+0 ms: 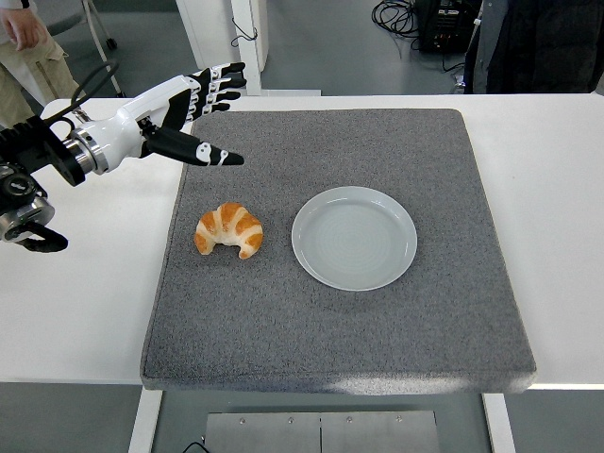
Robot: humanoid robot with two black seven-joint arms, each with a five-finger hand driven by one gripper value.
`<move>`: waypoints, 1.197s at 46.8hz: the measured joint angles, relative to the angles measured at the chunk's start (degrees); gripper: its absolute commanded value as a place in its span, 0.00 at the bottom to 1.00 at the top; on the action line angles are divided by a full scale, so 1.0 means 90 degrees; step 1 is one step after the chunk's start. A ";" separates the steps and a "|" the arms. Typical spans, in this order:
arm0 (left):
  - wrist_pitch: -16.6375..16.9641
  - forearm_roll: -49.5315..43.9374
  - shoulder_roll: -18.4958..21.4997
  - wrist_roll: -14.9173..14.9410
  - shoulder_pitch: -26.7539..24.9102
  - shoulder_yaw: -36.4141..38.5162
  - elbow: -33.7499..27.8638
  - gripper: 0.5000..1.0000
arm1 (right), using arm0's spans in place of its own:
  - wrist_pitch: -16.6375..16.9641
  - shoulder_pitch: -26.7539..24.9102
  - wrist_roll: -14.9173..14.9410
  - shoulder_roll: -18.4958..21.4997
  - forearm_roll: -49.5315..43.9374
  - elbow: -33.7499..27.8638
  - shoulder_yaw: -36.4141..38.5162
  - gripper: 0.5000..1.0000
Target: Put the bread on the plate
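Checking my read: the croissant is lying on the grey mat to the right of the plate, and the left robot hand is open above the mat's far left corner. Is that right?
Not quite. The head view shows the croissant on the grey mat to the left of the plate, not the right. The rest holds: the left robot hand is open above the mat's far left corner, holding nothing.
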 measured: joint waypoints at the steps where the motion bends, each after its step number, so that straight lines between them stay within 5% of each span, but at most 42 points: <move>1: -0.0047 0.0144 0.0062 0.0004 -0.0021 -0.0006 -0.0058 1.00 | 0.0000 -0.0001 -0.0001 0.0000 0.0001 0.0000 0.0001 1.00; 10: -0.0594 0.0486 0.0281 0.0010 -0.0121 -0.0046 -0.0157 1.00 | 0.0000 -0.0001 -0.0002 0.0000 0.0003 0.0000 0.0000 1.00; 34: -0.0595 0.3001 0.0299 -0.0011 0.0339 0.0241 -0.0192 0.99 | 0.0000 -0.0001 -0.0002 0.0000 0.0002 0.0000 -0.0001 1.00; 56: 0.0104 0.3637 -0.0123 -0.0006 0.0497 0.0596 0.0258 0.93 | 0.0000 0.0000 -0.0002 0.0000 0.0002 0.0000 -0.0001 1.00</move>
